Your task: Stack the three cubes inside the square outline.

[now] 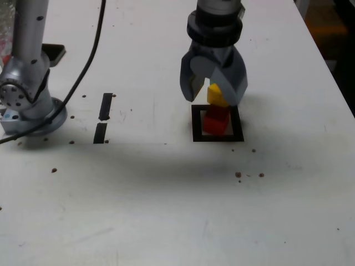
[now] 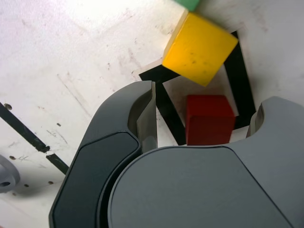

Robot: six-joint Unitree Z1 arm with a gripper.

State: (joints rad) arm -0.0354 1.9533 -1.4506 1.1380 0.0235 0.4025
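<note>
A white table is seen carrying everything; its surface is scuffed and faintly scratched. A square outline of black tape with a white centre is laid flat on it, towards the exterior view's right. Inside the outline a red cube is set directly on the table. Two short black strips are stuck end to end, well apart from the outline, on the exterior view's left. Beside them the arm's grey base is seated, and a black cable is hung above the surface. Small brown crumbs are scattered about.
</note>
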